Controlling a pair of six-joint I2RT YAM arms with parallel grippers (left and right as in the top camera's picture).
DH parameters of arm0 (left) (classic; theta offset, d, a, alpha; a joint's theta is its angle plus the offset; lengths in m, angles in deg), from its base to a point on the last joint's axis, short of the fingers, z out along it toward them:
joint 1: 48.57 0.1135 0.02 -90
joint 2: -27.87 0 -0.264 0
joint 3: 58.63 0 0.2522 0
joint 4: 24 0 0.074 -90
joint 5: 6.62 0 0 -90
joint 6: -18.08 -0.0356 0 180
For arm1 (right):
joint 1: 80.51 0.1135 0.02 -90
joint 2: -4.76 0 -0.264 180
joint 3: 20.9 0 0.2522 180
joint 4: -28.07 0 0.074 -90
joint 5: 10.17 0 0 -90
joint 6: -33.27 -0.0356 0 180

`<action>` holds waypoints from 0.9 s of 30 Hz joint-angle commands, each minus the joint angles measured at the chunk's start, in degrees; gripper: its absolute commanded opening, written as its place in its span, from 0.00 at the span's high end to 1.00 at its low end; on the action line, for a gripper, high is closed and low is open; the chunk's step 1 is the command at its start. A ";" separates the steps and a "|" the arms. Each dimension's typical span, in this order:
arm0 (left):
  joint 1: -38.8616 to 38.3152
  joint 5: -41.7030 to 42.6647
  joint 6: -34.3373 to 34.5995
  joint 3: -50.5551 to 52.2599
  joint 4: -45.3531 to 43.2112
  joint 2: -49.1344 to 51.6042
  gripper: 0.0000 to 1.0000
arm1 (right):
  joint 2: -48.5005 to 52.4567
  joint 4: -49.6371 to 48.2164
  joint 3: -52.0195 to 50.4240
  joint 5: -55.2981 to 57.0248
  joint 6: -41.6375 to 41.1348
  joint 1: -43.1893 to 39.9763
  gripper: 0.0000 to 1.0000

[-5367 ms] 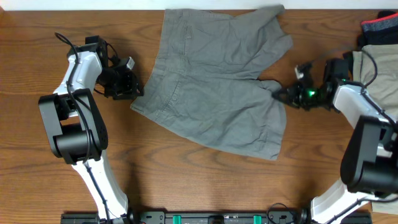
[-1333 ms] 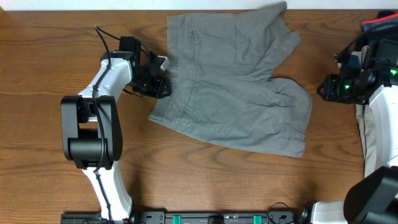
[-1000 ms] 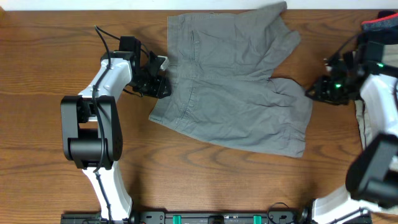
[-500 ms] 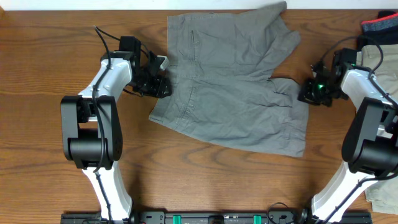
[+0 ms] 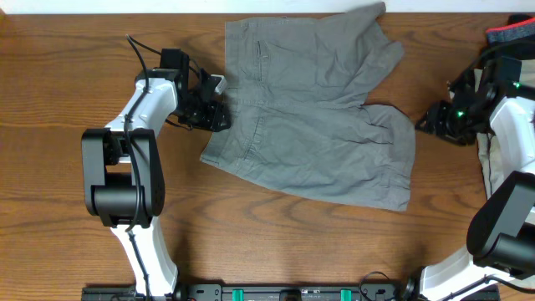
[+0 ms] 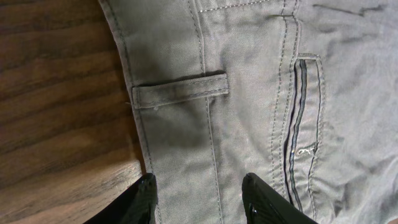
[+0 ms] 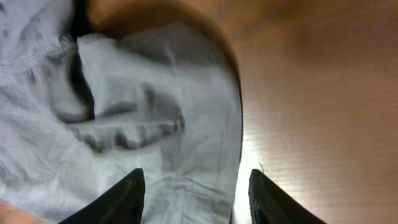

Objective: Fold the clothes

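I had the left arm (image 5: 125,125) stretched forward from its base and bent at the elbow. Its wrist was turned inward so that the left gripper (image 5: 212,113) pointed toward the middle, with its black fingers (image 6: 144,199) standing apart. The right arm (image 5: 512,125) reached in from the opposite side with a green light (image 5: 458,113) lit at the wrist, and the right gripper (image 5: 426,124) faced inward with its jaws likewise parted.

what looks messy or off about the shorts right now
The grey shorts lie skewed on the table, not squared to its edge. The leg hem nearest the right pincer is bunched into creases instead of lying flat, which shows most clearly in the right wrist view. Nothing looks torn or spilled.
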 commanded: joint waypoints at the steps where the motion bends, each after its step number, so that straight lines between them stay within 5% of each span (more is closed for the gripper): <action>1: 0.20 -0.66 0.87 0.52 0.15 0.09 0.53 | 1.07 -7.13 -2.67 -8.24 2.75 0.63 0.45; 7: 0.24 -0.66 2.64 0.52 0.17 0.09 0.53 | 2.29 -23.63 -6.14 -9.49 -9.73 3.41 0.44; 12: 0.24 -0.66 3.74 0.52 0.13 0.09 0.53 | 3.28 -24.81 -6.60 5.14 -15.93 7.06 0.43; 17: 0.24 -0.68 4.96 0.52 0.07 0.09 0.53 | 3.65 -23.80 -6.64 11.23 -7.43 6.19 0.44; 27: 0.24 -0.66 10.82 0.52 -4.35 0.09 0.53 | 11.89 -23.56 -6.67 -4.42 2.86 0.46 0.50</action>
